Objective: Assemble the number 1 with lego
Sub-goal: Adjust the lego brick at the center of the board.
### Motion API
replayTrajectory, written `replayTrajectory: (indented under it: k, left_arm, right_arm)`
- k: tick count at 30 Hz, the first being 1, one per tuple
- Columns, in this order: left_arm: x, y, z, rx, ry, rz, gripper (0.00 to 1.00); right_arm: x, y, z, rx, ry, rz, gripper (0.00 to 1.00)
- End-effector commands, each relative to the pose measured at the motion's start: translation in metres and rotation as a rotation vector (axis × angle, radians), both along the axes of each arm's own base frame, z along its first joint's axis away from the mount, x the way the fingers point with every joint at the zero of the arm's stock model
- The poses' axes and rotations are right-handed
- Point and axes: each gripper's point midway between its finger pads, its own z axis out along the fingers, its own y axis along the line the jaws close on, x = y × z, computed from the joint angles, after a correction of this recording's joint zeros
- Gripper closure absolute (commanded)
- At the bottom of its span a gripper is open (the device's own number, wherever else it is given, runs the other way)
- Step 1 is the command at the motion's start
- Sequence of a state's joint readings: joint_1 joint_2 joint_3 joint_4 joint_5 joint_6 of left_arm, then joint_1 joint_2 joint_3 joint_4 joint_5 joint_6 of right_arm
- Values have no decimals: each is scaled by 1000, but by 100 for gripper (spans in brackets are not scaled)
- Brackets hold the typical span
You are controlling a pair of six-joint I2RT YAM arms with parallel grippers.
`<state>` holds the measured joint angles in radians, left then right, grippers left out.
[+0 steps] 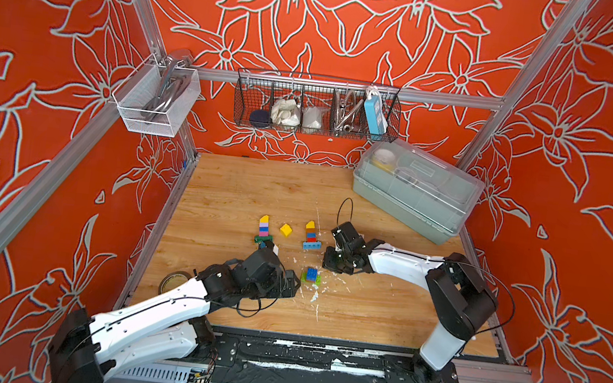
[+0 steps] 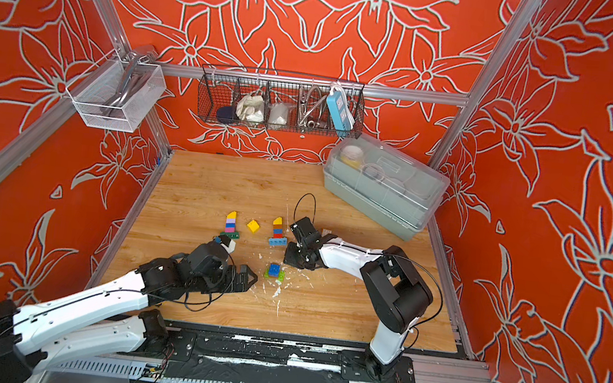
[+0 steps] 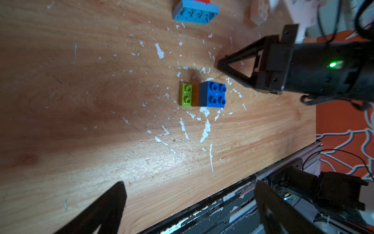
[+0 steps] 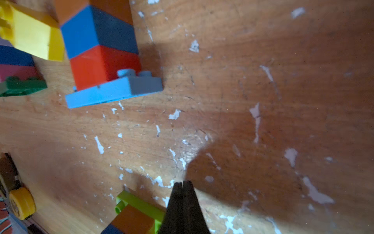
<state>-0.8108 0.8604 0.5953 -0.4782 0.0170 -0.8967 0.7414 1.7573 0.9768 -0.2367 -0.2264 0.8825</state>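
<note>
1. The left gripper (image 3: 190, 182) stood spread wide, empty; the right gripper (image 4: 183, 183) was pressed together on nothing
2. At frame centre, the green-based plastic lego column (image 1: 263, 231) and the light-blue-based lego column (image 1: 311, 236) looked complete
3. Just below them, the short blue-and-brown stack on a lime plate (image 1: 311, 275) seemed unfinished; a loose yellow brick (image 1: 286, 230) remained

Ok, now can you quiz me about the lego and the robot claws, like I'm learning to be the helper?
1. Pick one: the bottom plate of the short stack is A) lime B) pink C) white.
2. True or false: the right gripper is shut with nothing in it.
3. How many taller stacks are capped with a yellow piece?

Key: 1 A. 2 True. 3 Two: the green-based stack and the light-blue-based stack.
</note>
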Motion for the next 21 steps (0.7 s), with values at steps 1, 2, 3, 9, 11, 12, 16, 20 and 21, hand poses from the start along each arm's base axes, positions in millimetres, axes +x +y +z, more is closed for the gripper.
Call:
replayTrajectory:
  k: [1, 2, 3, 9, 11, 12, 16, 20, 21]
  left_arm:
    - [5, 10, 8, -37, -69, 61, 1]
    - [4, 13, 9, -45, -79, 75, 1]
    - [3, 16, 10, -52, -89, 85, 1]
    - [-1, 29, 11, -81, -110, 131, 1]
    - [-3, 32, 11, -90, -114, 139, 1]
    - [-4, 33, 11, -96, -114, 142, 1]
    - [-8, 37, 10, -104, -105, 150, 1]
    - [-14, 38, 7, -112, -75, 153, 1]
    - [-15, 37, 6, -114, -65, 153, 1]
  right_arm:
    - [-6, 6, -5, -9, 17, 17, 100]
    - [-9, 8, -7, -12, 24, 20, 100]
    - [-12, 10, -9, -13, 32, 25, 100]
    - [-48, 19, -17, -71, 48, 53, 100]
    - [-59, 18, -18, -91, 48, 34, 100]
    - [-64, 18, -18, -94, 43, 23, 100]
    - [-78, 26, -15, -71, 35, -2, 100]
    - [-85, 36, -5, -16, 0, -14, 100]
    - [-85, 41, -2, 25, -7, -18, 100]
